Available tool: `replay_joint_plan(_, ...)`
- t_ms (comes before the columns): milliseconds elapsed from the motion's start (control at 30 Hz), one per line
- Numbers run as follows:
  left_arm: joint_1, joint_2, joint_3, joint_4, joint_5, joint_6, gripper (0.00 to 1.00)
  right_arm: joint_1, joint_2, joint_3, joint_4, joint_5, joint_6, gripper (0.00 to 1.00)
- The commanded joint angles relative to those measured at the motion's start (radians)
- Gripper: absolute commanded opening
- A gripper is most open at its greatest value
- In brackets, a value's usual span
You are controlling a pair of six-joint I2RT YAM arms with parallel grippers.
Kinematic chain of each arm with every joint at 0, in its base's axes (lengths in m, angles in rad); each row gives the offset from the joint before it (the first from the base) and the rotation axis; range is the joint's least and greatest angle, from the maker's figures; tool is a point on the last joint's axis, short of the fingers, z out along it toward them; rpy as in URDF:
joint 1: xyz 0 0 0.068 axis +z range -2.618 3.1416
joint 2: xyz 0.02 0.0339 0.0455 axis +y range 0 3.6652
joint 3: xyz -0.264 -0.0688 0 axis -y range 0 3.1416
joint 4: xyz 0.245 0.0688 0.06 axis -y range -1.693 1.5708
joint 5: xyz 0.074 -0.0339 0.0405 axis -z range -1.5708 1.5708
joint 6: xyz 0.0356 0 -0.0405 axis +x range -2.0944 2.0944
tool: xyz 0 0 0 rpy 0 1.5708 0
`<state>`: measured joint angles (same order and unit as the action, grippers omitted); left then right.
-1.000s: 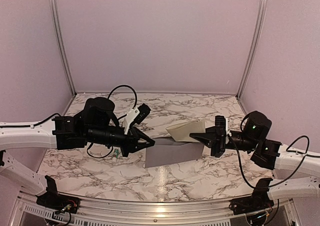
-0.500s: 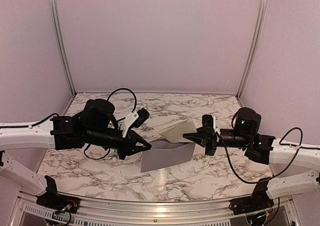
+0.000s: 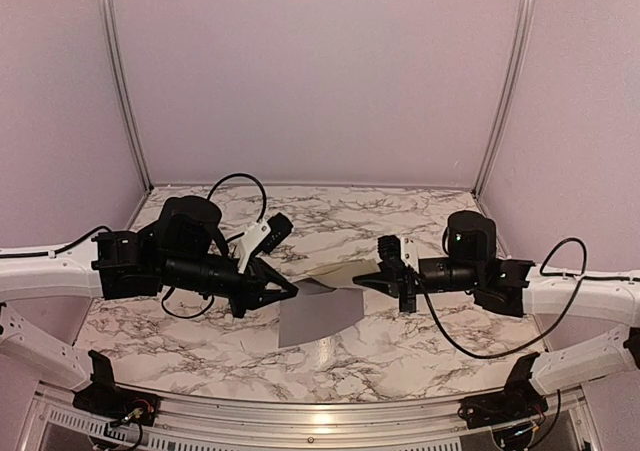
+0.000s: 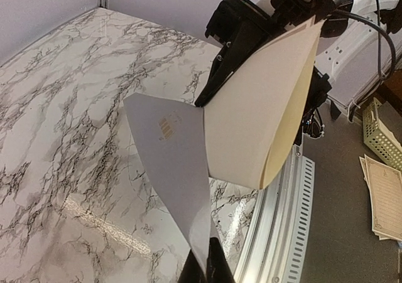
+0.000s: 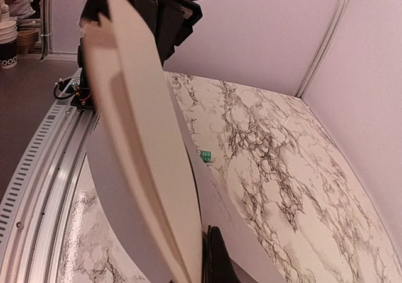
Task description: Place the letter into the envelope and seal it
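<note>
Above the white marble-patterned table (image 3: 420, 351), the left gripper (image 3: 292, 289) is clamped on the flat grey paper envelope (image 3: 320, 316); the right gripper (image 3: 358, 281) pinches the cream folded paper letter (image 4: 251, 120).

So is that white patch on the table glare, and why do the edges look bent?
Top view: yes, a light's reflection on the marble table, and the wide lens curves the front rail. Left wrist view: another bright glare streak on the marble beside the envelope. Right wrist view: the letter looms close, slightly soft.
</note>
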<state>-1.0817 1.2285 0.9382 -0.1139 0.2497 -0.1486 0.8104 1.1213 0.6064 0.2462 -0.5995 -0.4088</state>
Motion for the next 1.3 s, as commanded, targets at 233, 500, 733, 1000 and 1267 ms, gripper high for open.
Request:
replay_joint_plan(233, -0.016, 0.027, 0.0, 0.0, 0.028, 0.078, 0.0, 0.004, 0.121, 0.19, -0.259, -0.108, -0.144, 0.0)
replay_joint_plan(500, -0.041, 0.068, 0.015, -0.056, -0.001, 0.143, 0.0, 0.005, 0.31, 0.367, -0.525, -0.171, -0.305, 0.0)
replay_joint_plan(733, -0.042, -0.003, 0.012, -0.088, -0.013, 0.144, 0.0, 0.007, 0.367, 0.333, -0.486, -0.144, -0.322, 0.01)
replay_joint_plan(1000, -0.054, -0.013, 0.005, -0.113, -0.024, 0.168, 0.0, -0.02, 0.419, 0.335, -0.43, 0.023, -0.263, 0.0)
replay_joint_plan(1267, -0.058, -0.004, 0.016, -0.113, -0.137, 0.157, 0.0, -0.021, 0.288, 0.265, -0.313, 0.036, -0.223, 0.0)
